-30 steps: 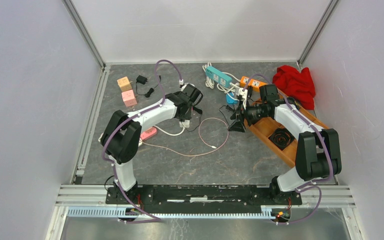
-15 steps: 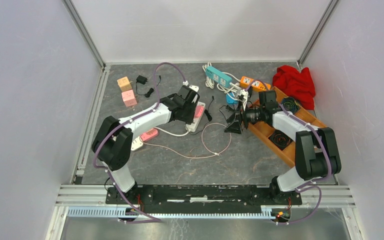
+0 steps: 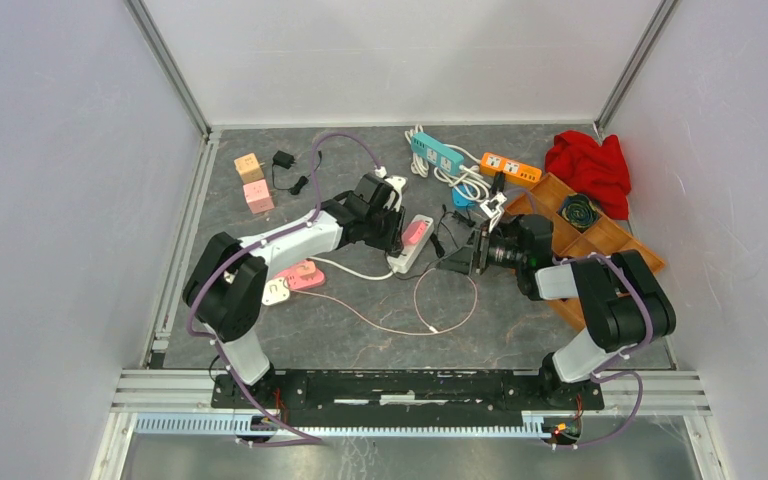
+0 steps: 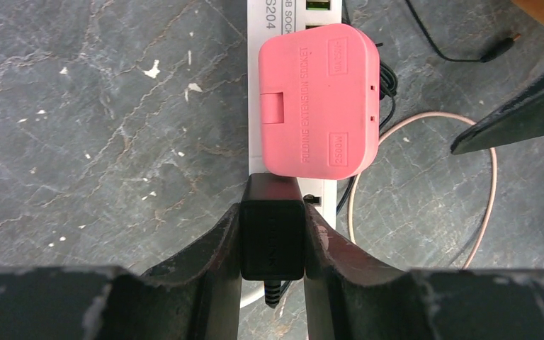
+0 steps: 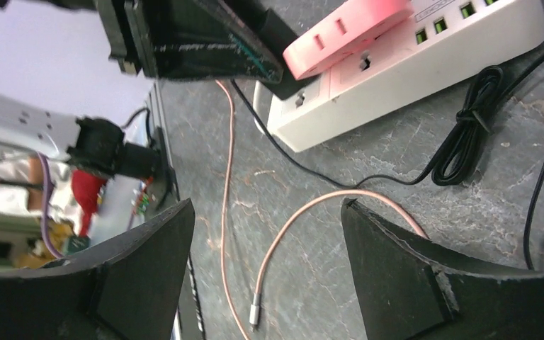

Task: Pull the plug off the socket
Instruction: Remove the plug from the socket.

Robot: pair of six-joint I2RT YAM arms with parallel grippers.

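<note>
Centre of the worktop point(image 3: 520, 330), top view: white power strip point(image 3: 410, 243), now lying further right than a second ago, dragged there with the left jaws clamped on it. Left jaws: clenched on the black plug point(image 4: 273, 237), which sits on the strip just below the pink adapter point(image 4: 319, 99) in the left wrist view. The plug appears still seated in its socket. Right jaws: released, spread wider than a second ago, and come down a little, still above the worktop, with the strip's near end at upper right of the right wrist view and a pink cable point(image 5: 304, 212) running between them. Reading: strip brought within reach of the second arm, probably to be braced there. The pull itself is not yet made.
</note>
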